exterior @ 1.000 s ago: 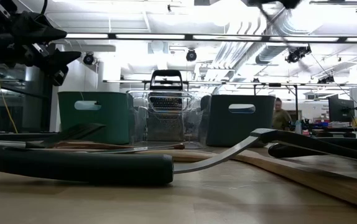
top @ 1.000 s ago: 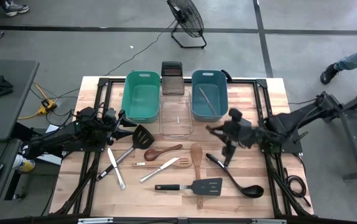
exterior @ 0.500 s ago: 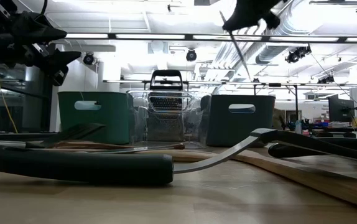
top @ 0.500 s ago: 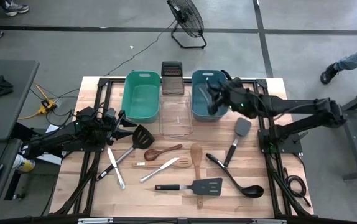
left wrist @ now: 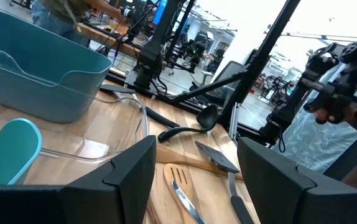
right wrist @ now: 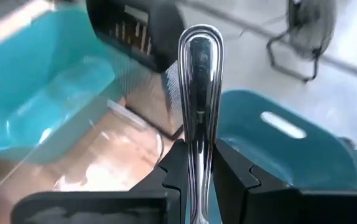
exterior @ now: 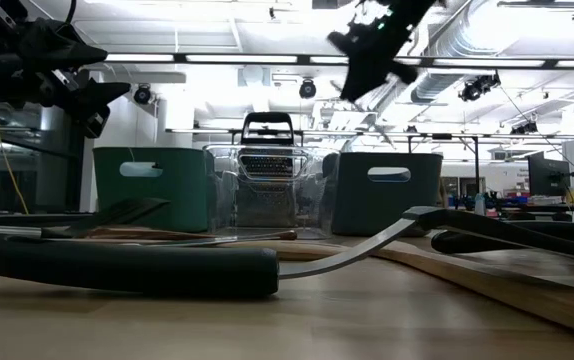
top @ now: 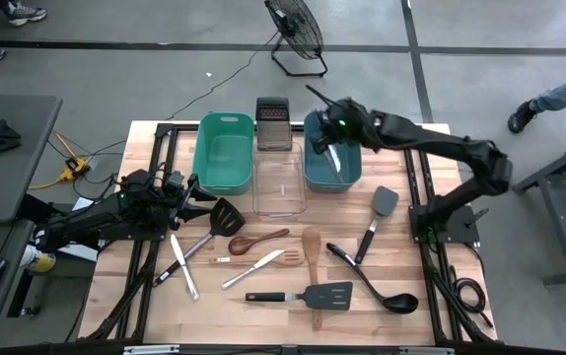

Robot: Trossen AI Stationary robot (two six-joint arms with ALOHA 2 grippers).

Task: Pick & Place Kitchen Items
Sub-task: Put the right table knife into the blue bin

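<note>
**Right gripper holds a metal utensil above the blue tub**

Three tubs sit in a row at the far side of the wooden table. The teal tub on the left looks empty. The clear tub in the middle also looks empty, and an upright steel box grater stands just behind it. The blue tub on the right has one silver utensil lying inside.

The right gripper hangs over the blue tub, its fingers clenched on the polished handle of a silver metal utensil; which kind of utensil cannot be told.

The left gripper waits at the table's left side, near the teal tub, fingers spread apart and holding nothing.

The other kitchen items lie on the near half of the table: a black slotted turner, wooden spoons, silver knives, a black ladle, a black turner and a wide black spatula.
</note>
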